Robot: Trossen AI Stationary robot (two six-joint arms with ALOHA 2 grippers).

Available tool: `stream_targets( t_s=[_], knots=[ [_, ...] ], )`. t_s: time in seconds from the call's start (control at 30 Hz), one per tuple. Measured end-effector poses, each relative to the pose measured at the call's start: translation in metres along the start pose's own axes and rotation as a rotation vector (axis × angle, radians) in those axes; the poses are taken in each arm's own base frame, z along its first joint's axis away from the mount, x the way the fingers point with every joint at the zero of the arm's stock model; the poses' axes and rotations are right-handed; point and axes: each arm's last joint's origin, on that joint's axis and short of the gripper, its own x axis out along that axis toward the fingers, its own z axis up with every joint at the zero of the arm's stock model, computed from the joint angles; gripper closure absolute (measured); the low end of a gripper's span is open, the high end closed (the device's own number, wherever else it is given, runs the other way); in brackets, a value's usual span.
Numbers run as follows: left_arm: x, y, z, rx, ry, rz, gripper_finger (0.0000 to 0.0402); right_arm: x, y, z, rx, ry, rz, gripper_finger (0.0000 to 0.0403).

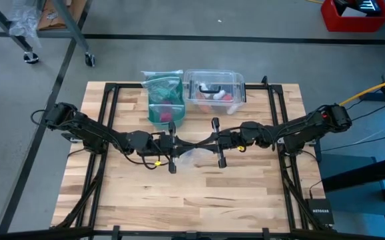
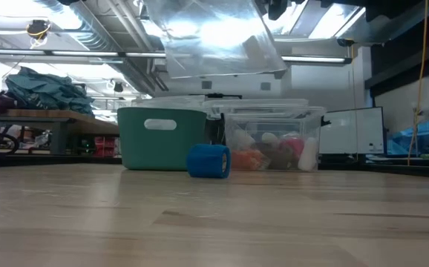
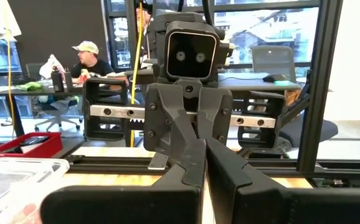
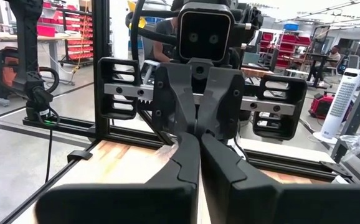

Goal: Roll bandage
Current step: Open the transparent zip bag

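The bandage [image 2: 208, 161], a small bright blue roll, lies on its side on the wooden table [image 2: 214, 222] in front of a teal bin; the high view does not show it. Above the table's middle my left gripper [image 1: 189, 145] and right gripper [image 1: 200, 142] point level at each other, fingertips nearly meeting, both shut. A clear plastic bag [image 2: 218, 37] hangs below them, well above the roll. It shows as a pale patch [image 1: 191, 157] in the high view. My left gripper is shut on the clear bag's upper part, coming level from the table's left. Its own fingers [image 3: 186, 180] hide the place of contact. The bag hangs slack below, clear of the table. My right gripper is shut on the bag's upper part beside the left fingers, coming level from the table's right. A sliver of plastic [image 4: 167, 149] shows next to its fingertips. Edge or fold, I cannot tell.
A teal bin [image 2: 162, 137] and a clear plastic box [image 2: 274, 137] with small items stand at the table's far edge; they are also in the high view as the teal bin [image 1: 164, 100] and clear box [image 1: 214, 90]. The near half of the table [image 1: 199, 200] is bare wood.
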Motion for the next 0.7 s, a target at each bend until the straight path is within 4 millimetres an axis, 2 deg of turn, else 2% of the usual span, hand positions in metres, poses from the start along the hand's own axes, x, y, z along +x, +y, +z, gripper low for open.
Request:
stream_targets(
  t_s=[0.4, 0.7],
  knots=[
    [0.0, 0.0001, 0.0008, -0.003, -0.007, 0.002, 0.0401, 0.0, -0.0005, 0.0016, -0.001, -0.022, -0.013, 0.0389],
    [0.0003, -0.0003, 0.0036, -0.009, -0.022, -0.013, 0.0401, 0.0004, -0.0004, -0.001, -0.001, -0.007, -0.017, 0.0318]
  ],
)
